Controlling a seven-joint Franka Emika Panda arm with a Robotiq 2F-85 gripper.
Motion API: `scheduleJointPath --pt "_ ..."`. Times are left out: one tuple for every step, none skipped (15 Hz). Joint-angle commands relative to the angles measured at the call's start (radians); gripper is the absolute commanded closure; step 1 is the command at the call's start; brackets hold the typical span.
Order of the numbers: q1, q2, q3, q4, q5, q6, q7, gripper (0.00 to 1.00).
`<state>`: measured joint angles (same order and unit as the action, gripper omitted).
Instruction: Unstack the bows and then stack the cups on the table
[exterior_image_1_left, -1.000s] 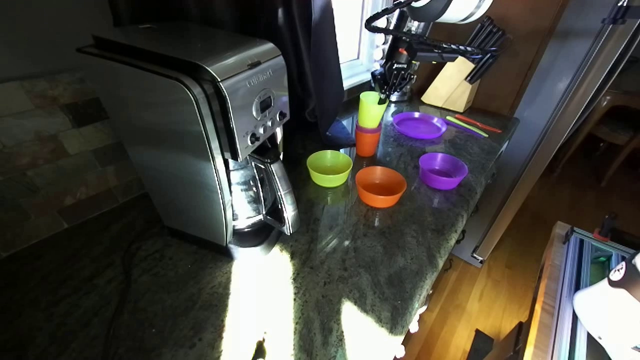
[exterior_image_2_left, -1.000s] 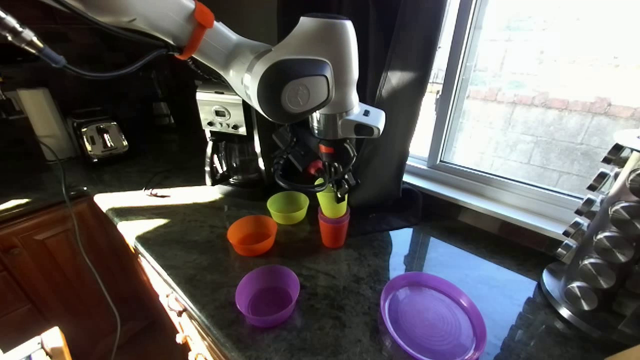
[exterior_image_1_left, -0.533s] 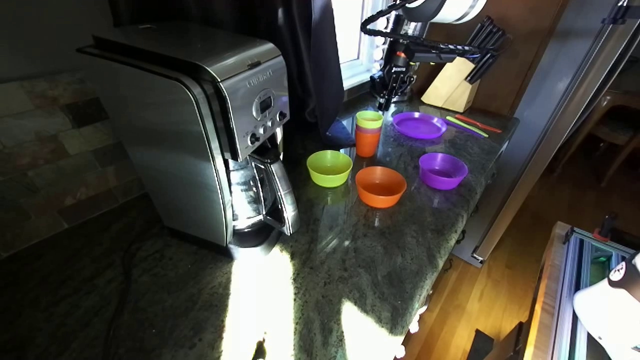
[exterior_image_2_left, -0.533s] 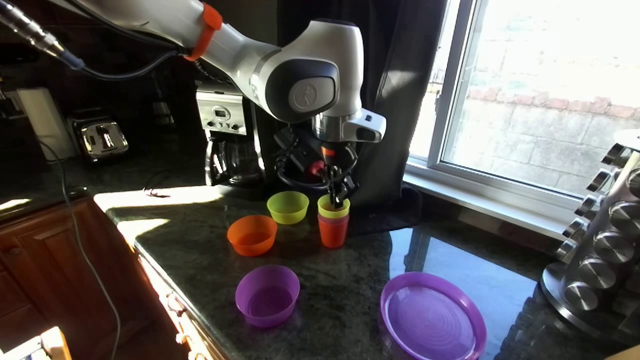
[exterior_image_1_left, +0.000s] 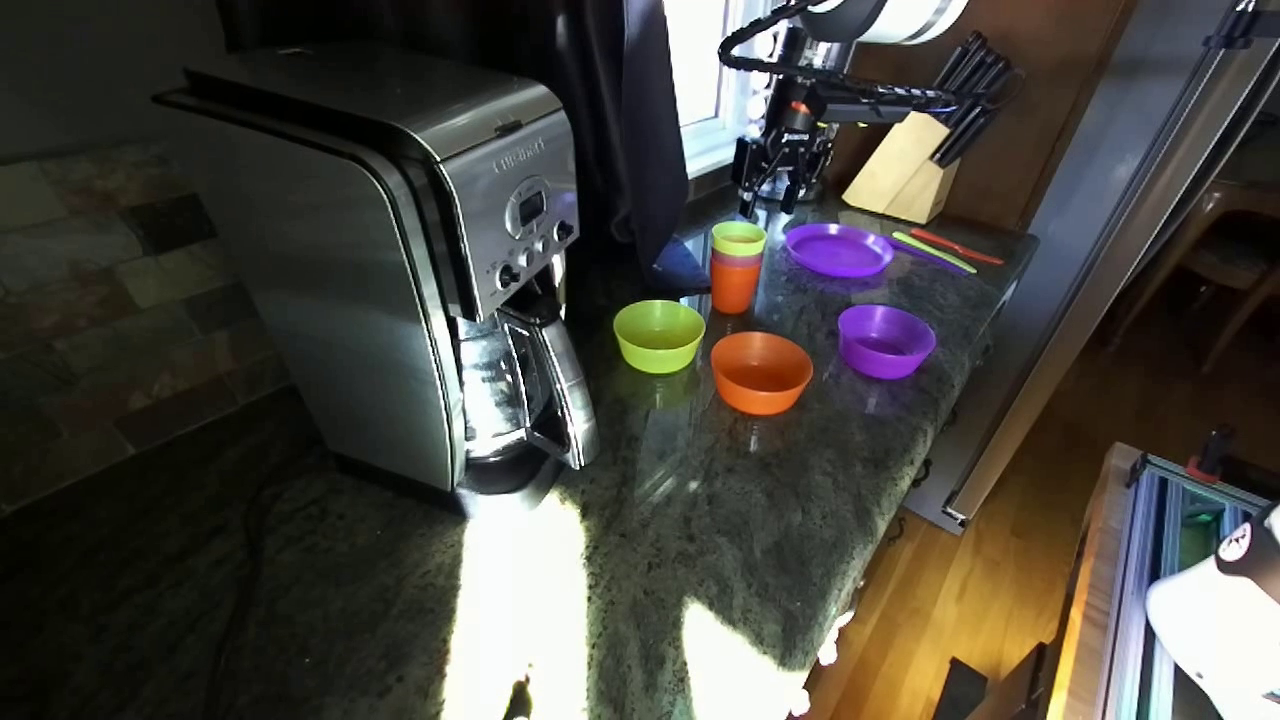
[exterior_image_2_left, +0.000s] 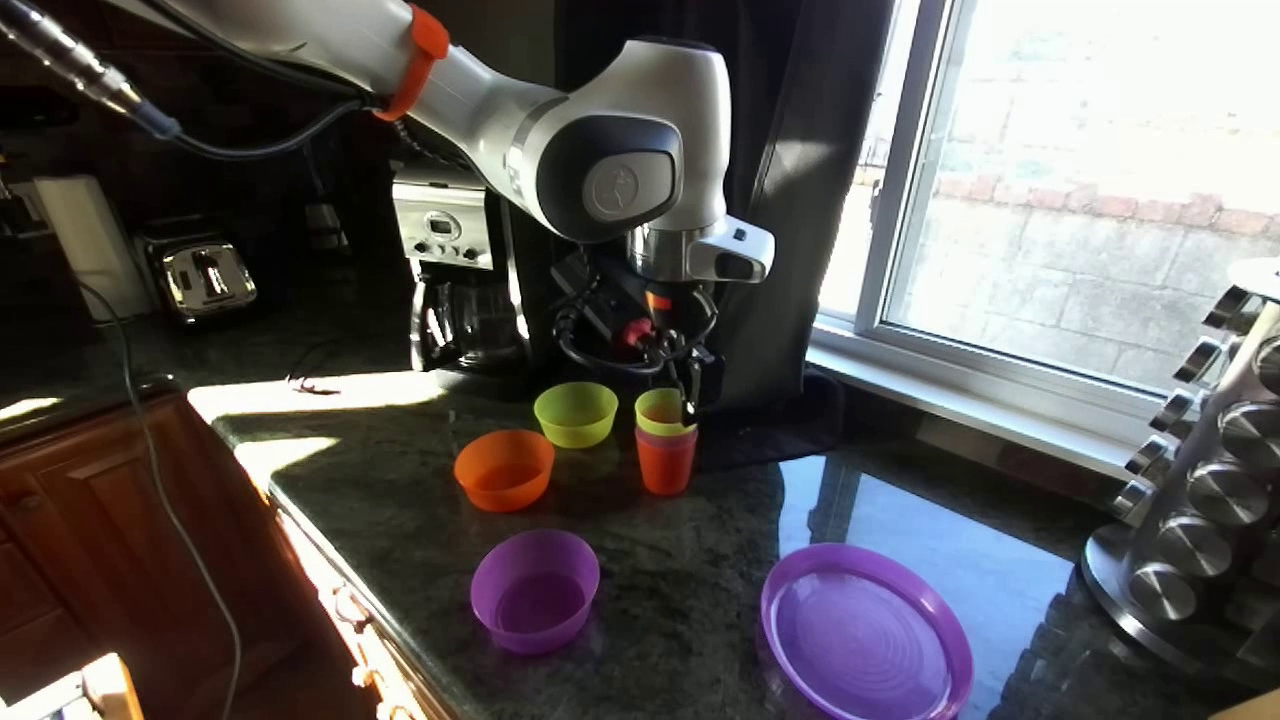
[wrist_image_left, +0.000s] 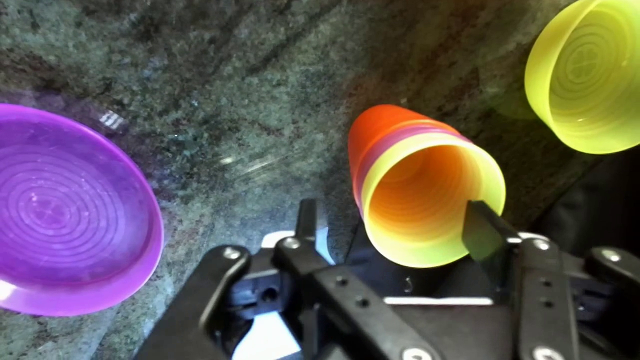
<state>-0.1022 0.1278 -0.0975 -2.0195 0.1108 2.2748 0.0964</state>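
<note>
Cups stand nested in a single upright stack on the dark marbled tabletop. From the bottom you have an orange cup, then the narrow band of a purple cup, then a lime-green cup on top, its mouth facing up. Your claw points down close to the top of the stack, its jaws spread well apart. In the wrist view, one of its fingers overlaps the lime-green cup's rim; you cannot tell whether they touch.

Beside the stack you have a lime-green bowl, and just beside that an orange bowl. A purple bowl sits farther from the stack, near the long edge of the tabletop. All three are upright and apart from one another. A purple plate lies flat, apart from the cups and bowls; in an exterior view, slim plastic cutlery lies beside the plate, with a wooden knife block behind. In an exterior view, a rack of jars stands near the window. A silver coffee maker shows in both exterior views.
</note>
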Motion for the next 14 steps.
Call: scheduleJointPath --pt "0.004 -0.042 0.003 -0.027 0.002 -0.023 0.005 0.00" --pt "0.003 -0.056 0.006 -0.035 0.019 -0.036 -0.013 0.00" --pt "0.005 -0.073 0.008 -0.047 0.020 -0.044 -0.021 0.00" --pt "0.007 -0.092 0.010 -0.058 0.024 -0.056 -0.019 0.00" --pt "0.011 -0.113 0.013 -0.071 0.023 -0.057 -0.001 0.00" --pt "0.015 -0.142 0.017 -0.089 0.028 -0.064 0.001 0.00" --pt "0.020 -0.172 0.022 -0.109 0.035 -0.067 0.003 0.00" --pt "0.025 -0.202 0.026 -0.132 0.034 -0.060 0.010 0.00" --pt "0.028 -0.232 0.030 -0.151 0.030 -0.067 0.011 0.00" --pt "0.031 -0.258 0.033 -0.169 0.029 -0.068 0.017 0.00" --pt "0.033 -0.286 0.036 -0.188 0.028 -0.069 0.026 0.00" --pt "0.035 -0.314 0.039 -0.205 0.025 -0.079 0.041 0.00" --pt "0.035 -0.340 0.041 -0.224 0.017 -0.076 0.050 0.00" --pt "0.035 -0.363 0.044 -0.239 0.016 -0.083 0.058 0.00"
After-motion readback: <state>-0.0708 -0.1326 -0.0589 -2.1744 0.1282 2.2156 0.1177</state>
